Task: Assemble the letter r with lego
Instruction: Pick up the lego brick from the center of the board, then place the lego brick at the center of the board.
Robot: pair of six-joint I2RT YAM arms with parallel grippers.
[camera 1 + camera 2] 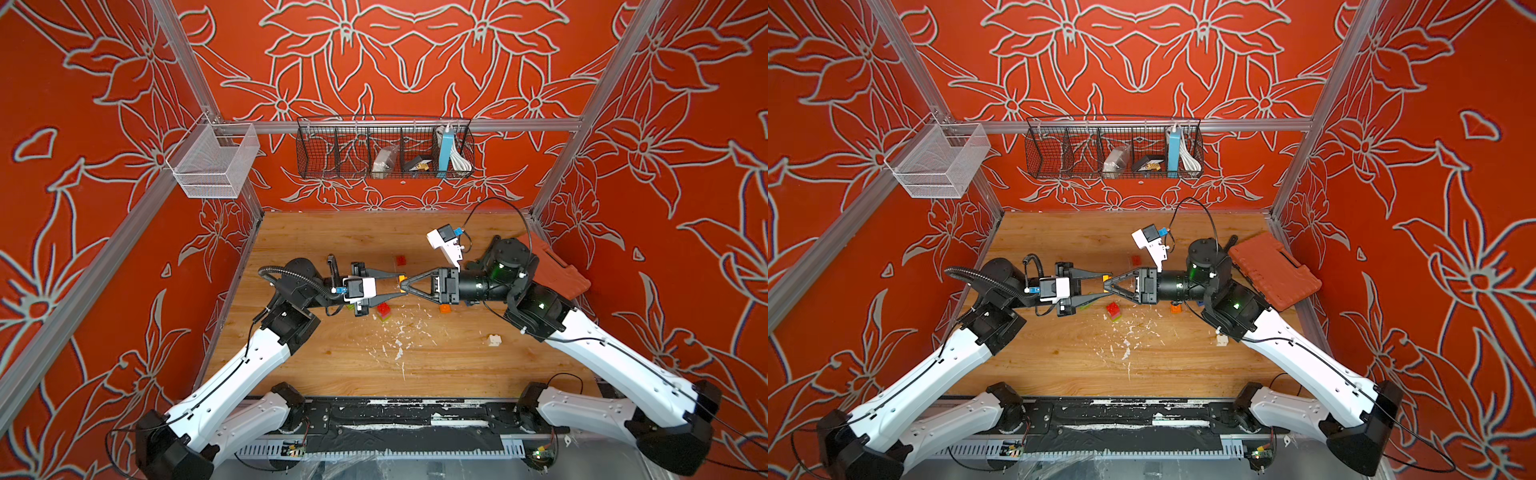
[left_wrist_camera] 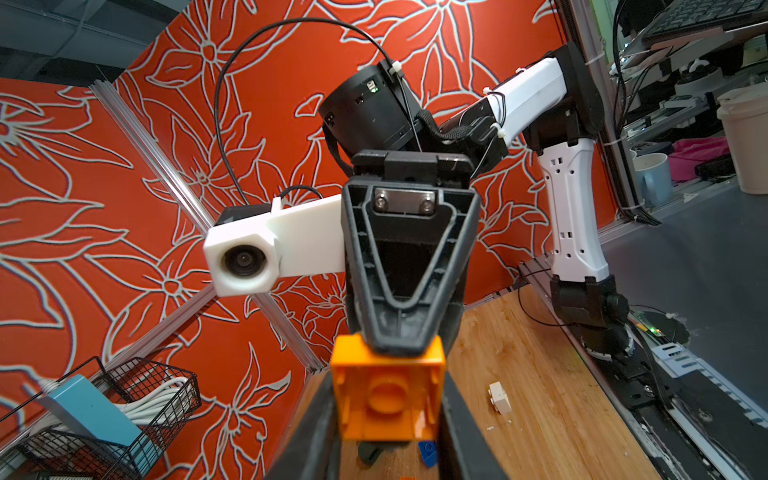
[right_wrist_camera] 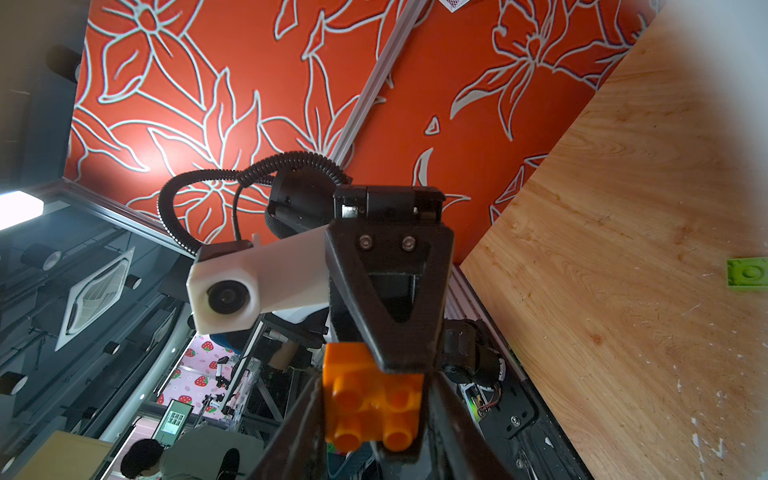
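Above the middle of the table an orange lego brick [image 1: 402, 278] hangs between both grippers. My left gripper [image 1: 401, 285] is shut on its two sides; the left wrist view shows its hollow underside [image 2: 386, 399]. From the opposite side my right gripper [image 1: 408, 286], turned on edge, is shut on the same brick from above and below. In the right wrist view the brick's studs [image 3: 372, 409] sit tight between the right fingers. On the table lie a red brick [image 1: 401, 260], a red-on-lime stack [image 1: 383, 311], an orange brick [image 1: 445, 308] and a white brick [image 1: 494, 340].
A big orange-red ribbed case [image 1: 1273, 270] lies at the right edge behind the right arm. White paint flecks [image 1: 395, 336] dot the wooden table [image 1: 332, 374]. A black wire basket [image 1: 384, 149] and a white mesh basket [image 1: 216, 162] hang on the walls. A blue brick [image 2: 428, 451] lies below the grippers.
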